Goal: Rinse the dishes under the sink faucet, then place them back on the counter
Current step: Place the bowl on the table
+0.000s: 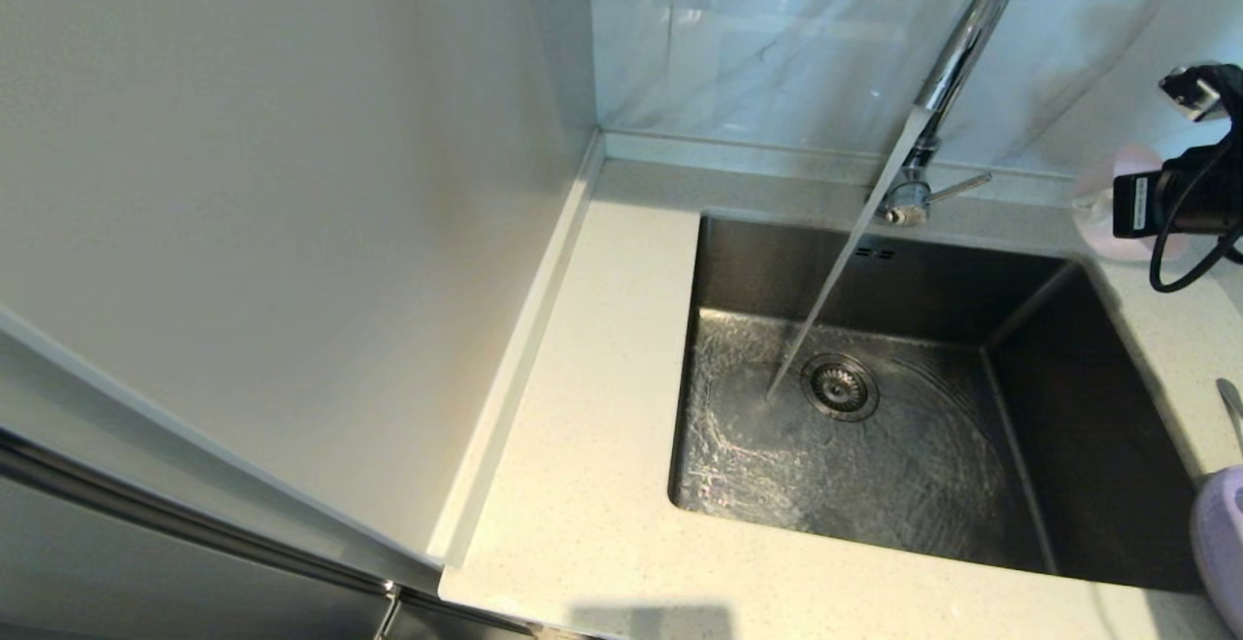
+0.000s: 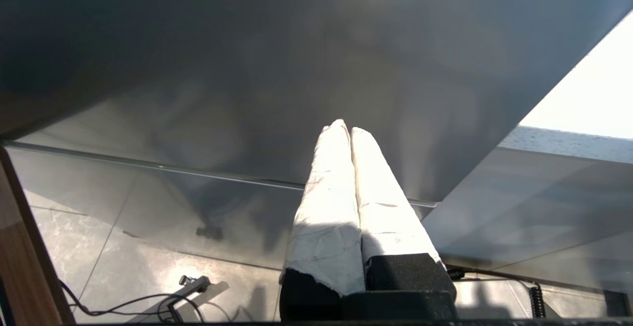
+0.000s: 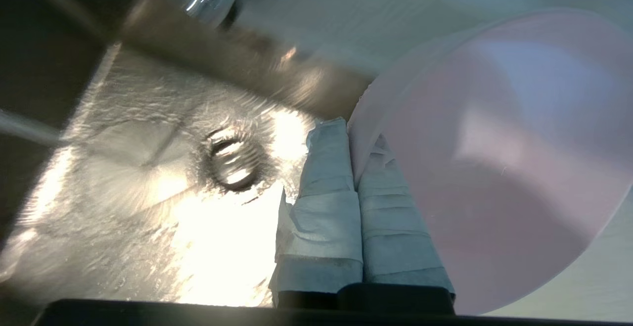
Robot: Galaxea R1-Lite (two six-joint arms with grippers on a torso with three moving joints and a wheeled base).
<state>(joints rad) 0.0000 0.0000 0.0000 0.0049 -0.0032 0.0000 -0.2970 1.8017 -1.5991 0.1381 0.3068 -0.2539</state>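
Pale-pink and thin-walled, the bowl (image 3: 494, 158) sits pinched by its rim between the right gripper (image 3: 353, 167)'s white-wrapped fingers (image 3: 326, 167), one inside the wall and one outside, a grip that leaves the hollow free to take water. From the head camera the gripper holds it over the counter (image 1: 583, 485) at the sink's back right corner, just beside the basin edge.

Below and beyond those fingers lies the steel sink (image 3: 148, 177), its drain strainer (image 3: 232, 160) under a rippling sheet of water. Farther off, the chrome faucet (image 1: 957, 48) is running, its stream (image 1: 835, 281) landing just short of the drain; the bowl is no longer under it.

A lilac plate (image 1: 1219, 543) and a spoon tip (image 1: 1231, 407) wait on the counter at the sink's near right side.

The left gripper (image 2: 348, 130) hangs parked low beside the cabinet, fingers pressed together on nothing.
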